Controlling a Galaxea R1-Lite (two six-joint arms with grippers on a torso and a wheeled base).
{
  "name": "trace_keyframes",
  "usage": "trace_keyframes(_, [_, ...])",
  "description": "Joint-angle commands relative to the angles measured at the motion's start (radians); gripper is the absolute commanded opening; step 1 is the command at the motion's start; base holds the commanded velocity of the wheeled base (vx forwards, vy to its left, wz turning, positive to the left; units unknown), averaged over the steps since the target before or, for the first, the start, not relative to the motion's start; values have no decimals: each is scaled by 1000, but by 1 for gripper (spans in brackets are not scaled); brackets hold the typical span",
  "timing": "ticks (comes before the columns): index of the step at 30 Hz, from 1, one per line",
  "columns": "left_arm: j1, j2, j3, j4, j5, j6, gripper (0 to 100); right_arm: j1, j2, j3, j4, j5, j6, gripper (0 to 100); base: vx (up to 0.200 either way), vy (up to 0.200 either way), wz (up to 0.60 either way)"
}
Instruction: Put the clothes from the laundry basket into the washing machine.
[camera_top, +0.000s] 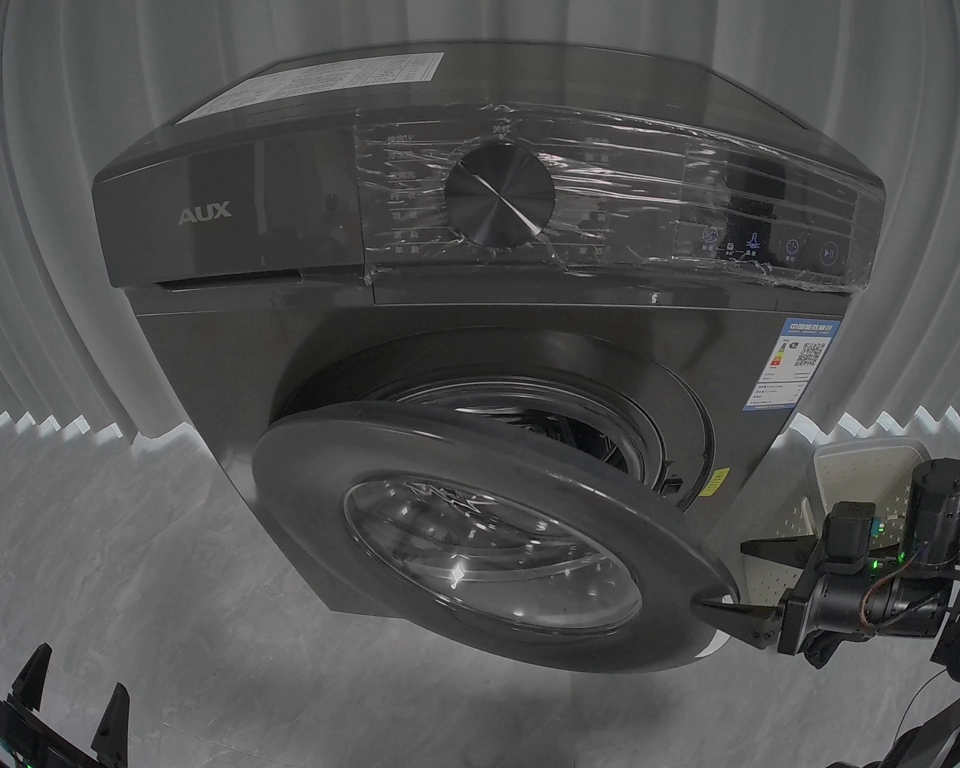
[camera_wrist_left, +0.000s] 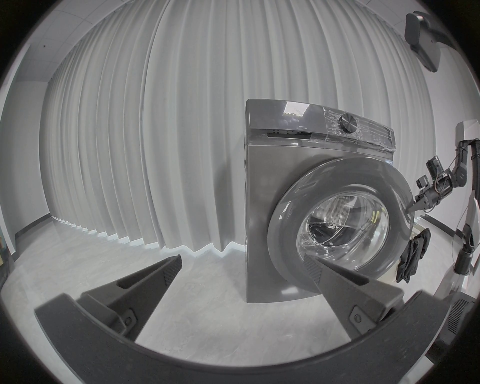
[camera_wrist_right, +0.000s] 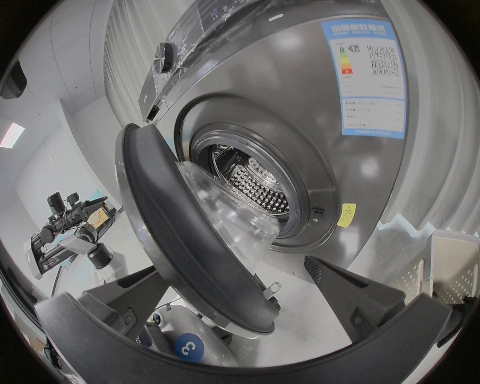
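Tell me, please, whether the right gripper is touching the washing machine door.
Cannot tell. In the head view the right gripper overlaps the rim of the washing machine door, hiding any gap or contact.

We see the washing machine with its round door half open and the perforated drum behind it. Our right gripper has its 2 fingers spread, the door's edge between them. A white basket stands nearby.

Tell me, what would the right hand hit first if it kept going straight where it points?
Probably the rim of the open, round dark-grey washing machine door, just ahead of the right hand.
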Motion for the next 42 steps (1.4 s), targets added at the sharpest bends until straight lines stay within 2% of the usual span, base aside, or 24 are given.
trace_keyframes(1, [1, -17, 16, 0, 0, 0, 100, 5, 14, -21, -5, -3, 1, 100, -200, 0, 0])
trace_keyframes(5, [1, -17, 16, 0, 0, 0, 100, 46, 83, -23, -13, -3, 1, 100, 0, 0, 0])
trace_keyframes(12, [1, -17, 16, 0, 0, 0, 100, 91, 65, 5, -11, -3, 5, 100, 0, 0, 0])
trace_keyframes(19, [-1, -17, 16, 0, 0, 0, 100, 86, -104, 59, 4, 0, 7, 100, 0, 0, 0])
trace_keyframes(21, [1, -17, 16, 0, 0, 0, 100, 83, -165, 68, 6, 1, 30, 100, 0, 0, 0])
trace_keyframes(24, [1, -17, 16, 0, 0, 0, 100, 88, -257, 71, 36, -3, 113, 100, 0, 0, 0])
trace_keyframes(27, [1, -17, 16, 0, 0, 0, 100, 80, -299, 60, 131, -6, 122, 100, 0, 0, 0])
trace_keyframes(30, [1, -17, 16, 0, 0, 0, 100, 77, -270, 36, 176, -5, 116, 100, 0, 0, 0])
trace_keyframes(34, [1, -17, 16, 0, -2, 0, 100, 68, -92, -50, 158, -52, 84, 100, 0, 0, 0])
trace_keyframes(42, [1, -17, 16, 0, 0, 0, 100, 89, 57, -93, 119, -54, 76, 100, 0, 0, 0])
